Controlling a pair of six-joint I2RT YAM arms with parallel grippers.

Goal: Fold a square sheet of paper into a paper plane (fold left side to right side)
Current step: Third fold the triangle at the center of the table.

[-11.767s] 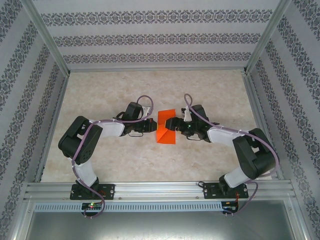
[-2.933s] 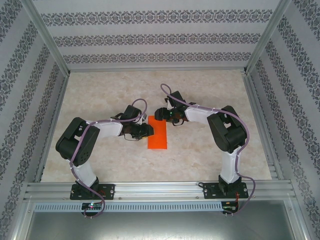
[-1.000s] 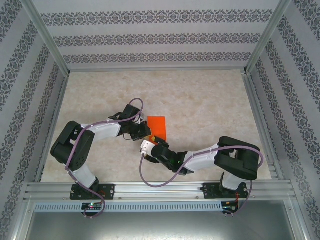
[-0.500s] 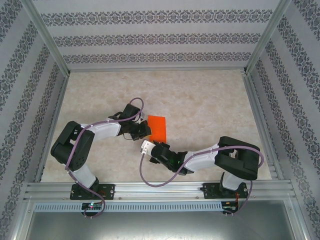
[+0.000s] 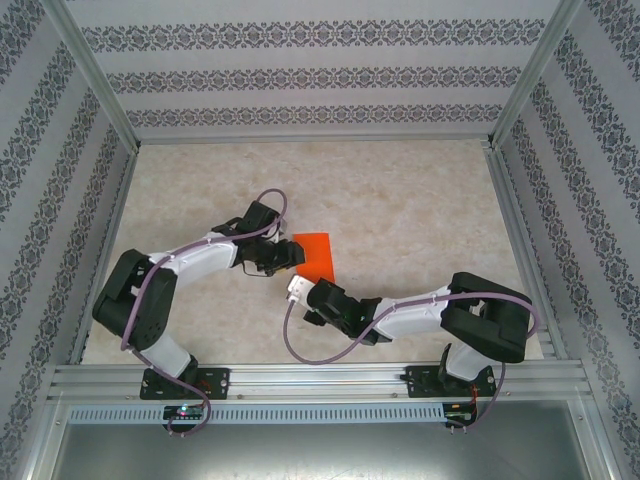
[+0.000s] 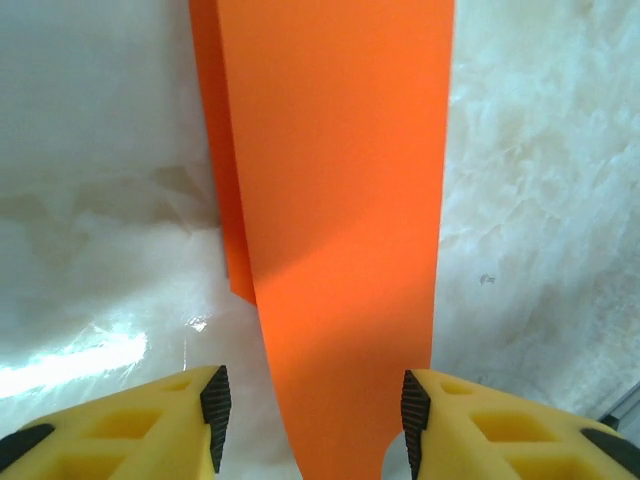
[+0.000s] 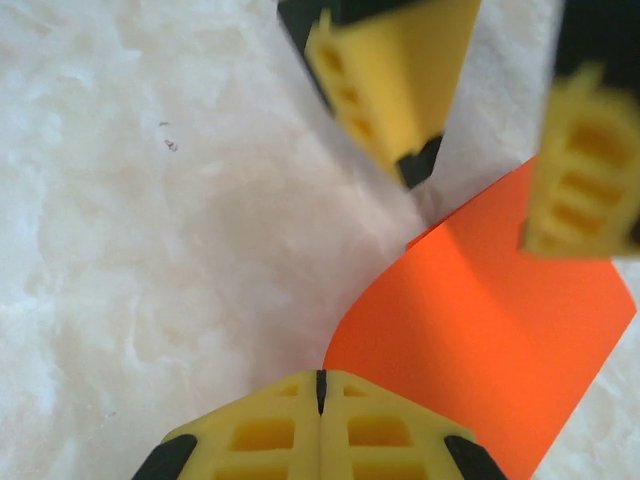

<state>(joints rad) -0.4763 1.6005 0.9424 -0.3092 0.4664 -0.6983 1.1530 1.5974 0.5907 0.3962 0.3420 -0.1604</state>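
The square sheet of paper (image 5: 316, 255) lies mid-table as a folded bright orange strip. My left gripper (image 5: 291, 256) stands at its left edge, open. In the left wrist view the paper (image 6: 340, 200) runs up between my spread left gripper (image 6: 315, 420) without touching either pad, and a lower layer peeks out on the left. My right gripper (image 5: 304, 291) sits at the strip's near corner. In the right wrist view my right gripper (image 7: 321, 385) is shut where the curled-up paper (image 7: 500, 330) corner meets the seam. The left fingers (image 7: 390, 90) hang above.
The marble-look table top (image 5: 420, 200) is bare around the paper. Patterned walls and aluminium frame posts (image 5: 515, 90) close in the back and sides. Both arms reach inward, their forearms crossing the near middle of the table.
My left gripper has opened and let go of the paper. My right gripper has closed at the paper's near corner, and that corner now curls upward.
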